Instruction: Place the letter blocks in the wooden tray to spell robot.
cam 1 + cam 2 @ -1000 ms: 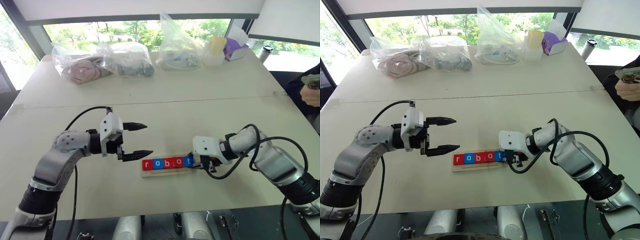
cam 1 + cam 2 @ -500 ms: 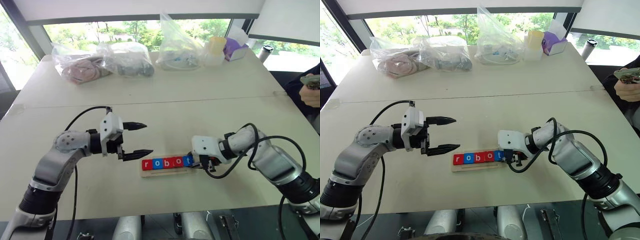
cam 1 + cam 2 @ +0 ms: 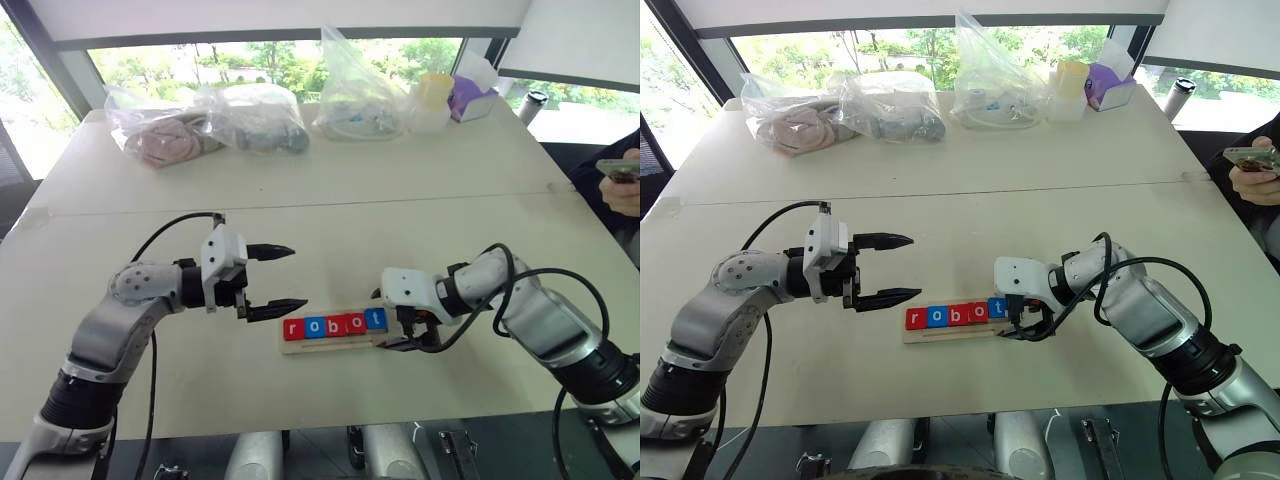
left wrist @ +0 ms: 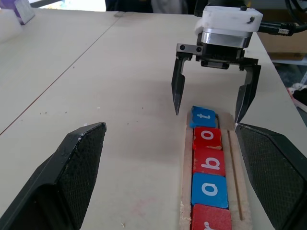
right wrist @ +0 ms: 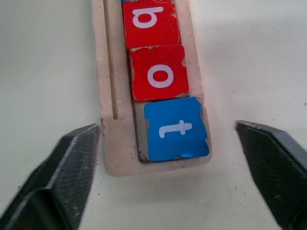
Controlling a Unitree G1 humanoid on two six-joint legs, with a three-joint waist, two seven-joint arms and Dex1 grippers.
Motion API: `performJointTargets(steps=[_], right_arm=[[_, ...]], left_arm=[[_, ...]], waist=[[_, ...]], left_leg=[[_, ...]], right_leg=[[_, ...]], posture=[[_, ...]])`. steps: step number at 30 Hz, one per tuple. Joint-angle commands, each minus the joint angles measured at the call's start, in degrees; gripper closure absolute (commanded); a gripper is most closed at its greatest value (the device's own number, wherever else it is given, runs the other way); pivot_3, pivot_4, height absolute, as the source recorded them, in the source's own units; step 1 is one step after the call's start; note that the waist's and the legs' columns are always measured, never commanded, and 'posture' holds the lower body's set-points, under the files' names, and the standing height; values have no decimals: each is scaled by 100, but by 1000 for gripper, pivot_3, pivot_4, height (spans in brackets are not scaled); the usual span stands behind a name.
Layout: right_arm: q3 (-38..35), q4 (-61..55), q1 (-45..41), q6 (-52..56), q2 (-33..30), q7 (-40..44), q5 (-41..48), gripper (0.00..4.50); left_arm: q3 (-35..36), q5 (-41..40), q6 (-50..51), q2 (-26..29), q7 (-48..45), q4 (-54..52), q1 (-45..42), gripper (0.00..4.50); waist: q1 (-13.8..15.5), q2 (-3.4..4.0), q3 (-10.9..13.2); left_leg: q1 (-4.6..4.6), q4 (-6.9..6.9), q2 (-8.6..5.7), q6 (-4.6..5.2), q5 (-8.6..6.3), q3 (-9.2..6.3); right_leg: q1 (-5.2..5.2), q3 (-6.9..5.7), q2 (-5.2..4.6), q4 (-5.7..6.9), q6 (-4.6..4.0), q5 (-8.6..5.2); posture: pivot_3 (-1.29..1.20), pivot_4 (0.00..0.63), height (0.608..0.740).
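Observation:
The wooden tray (image 3: 330,344) lies on the table in front of me. In it the letter blocks stand in a row: red r (image 3: 293,329), blue o (image 3: 314,327), red b (image 3: 335,325), red o (image 3: 355,323) and blue t (image 3: 375,320). The t (image 5: 176,128) sits slightly askew at the tray's right end. My right gripper (image 3: 392,325) is open, one finger on each side of that end, touching nothing. My left gripper (image 3: 298,277) hangs open and empty just left of the tray, pointing right.
Several clear plastic bags (image 3: 260,118) line the table's far side, with a yellow cup (image 3: 433,92) and a purple box (image 3: 465,95) beside them. A person's hand holding a phone (image 3: 620,175) is at the right edge. A seam (image 3: 300,208) crosses the table.
My right gripper has opened and let go of the blue t block, which now rests in the tray's right end. The left arm has not moved.

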Motion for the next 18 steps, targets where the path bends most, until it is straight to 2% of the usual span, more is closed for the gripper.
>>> performJointTargets(steps=[1, 4, 10, 18], right_arm=[[-143, -234, -157, 43, 12, 27, 117, 74], [-207, -145, -221, 12, 76, -63, 104, 74], [-392, 768, -693, -206, 445, -685, -184, 74], [-360, 1102, -807, -452, 540, -838, -324, 74]], left_arm=[[71, -35, -4, 1, 37, -151, -40, 0], [65, -37, 4, -12, 44, -150, -51, 0], [47, -36, 20, -20, 32, -159, -51, 0], [62, -42, 17, -9, 10, -143, -59, 0]], waist=[[0, 0, 0], [0, 0, 0], [-10, 0, 0], [-1, 0, 0]], left_leg=[[0, 0, 0, 0, 0, 0], [0, 0, 0, 0, 0, 0], [1, 1, 0, -3, 2, 0], [-2, -3, -2, -3, 2, -2]], right_leg=[[0, 0, 0, 0, 0, 0], [0, 0, 0, 0, 0, 0], [0, 0, 0, 1, 0, 2], [0, 0, -1, 0, 15, 9]], posture=[[0, 150, 740], [0, 150, 740], [0, 150, 740], [0, 150, 740]])
